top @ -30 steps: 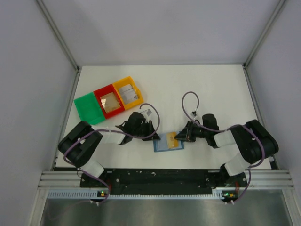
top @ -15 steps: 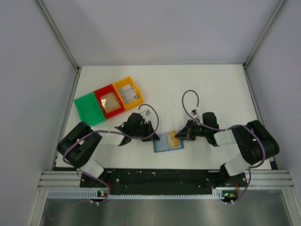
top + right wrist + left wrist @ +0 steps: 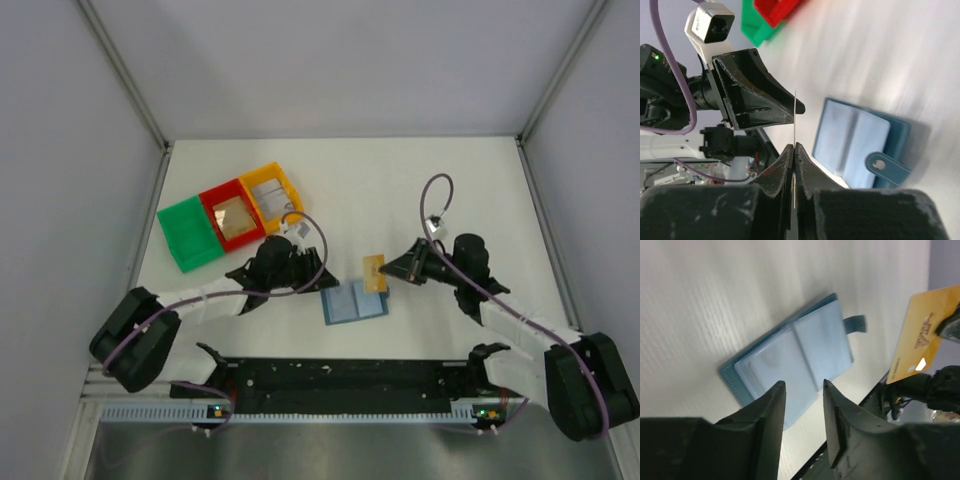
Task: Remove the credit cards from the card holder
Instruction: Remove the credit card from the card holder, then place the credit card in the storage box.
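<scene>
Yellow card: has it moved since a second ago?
Yes. The yellow card, in the right gripper, left the card holder, moving toward the table's far edge.

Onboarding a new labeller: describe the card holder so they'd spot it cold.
On the white table, look near the middle of the front edge. The card holder lies there flat and open, just nearer than the yellow credit card pinched in the right pincer. Unlike the plastic trays at left, it is a blue two-panel wallet with a tab.
</scene>
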`<state>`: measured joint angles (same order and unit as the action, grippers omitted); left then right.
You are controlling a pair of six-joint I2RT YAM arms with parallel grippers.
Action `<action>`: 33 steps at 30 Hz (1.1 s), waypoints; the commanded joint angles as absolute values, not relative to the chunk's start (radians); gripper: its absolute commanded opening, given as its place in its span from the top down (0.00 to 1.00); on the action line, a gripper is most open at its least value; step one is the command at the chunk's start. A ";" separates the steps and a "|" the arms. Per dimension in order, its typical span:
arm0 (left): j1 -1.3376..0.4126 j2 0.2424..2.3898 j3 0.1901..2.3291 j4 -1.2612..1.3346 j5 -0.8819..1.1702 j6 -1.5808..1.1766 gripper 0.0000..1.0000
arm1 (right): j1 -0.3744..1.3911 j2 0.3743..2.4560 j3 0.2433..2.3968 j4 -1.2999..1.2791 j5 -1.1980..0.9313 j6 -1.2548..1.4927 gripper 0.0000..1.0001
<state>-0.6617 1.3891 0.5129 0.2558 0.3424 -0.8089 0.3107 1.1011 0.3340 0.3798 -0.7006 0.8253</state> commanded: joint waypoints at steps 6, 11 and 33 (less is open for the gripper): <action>-0.658 1.183 0.612 0.429 0.391 -0.915 0.34 | 0.344 0.948 0.357 0.643 -0.635 1.078 1.00; -0.666 1.170 0.586 0.604 0.425 -1.051 0.31 | 0.383 0.899 0.337 0.805 -0.532 1.192 1.00; -0.724 1.210 0.597 0.828 0.451 -1.146 0.50 | 0.460 0.897 0.402 0.818 -0.407 1.193 1.00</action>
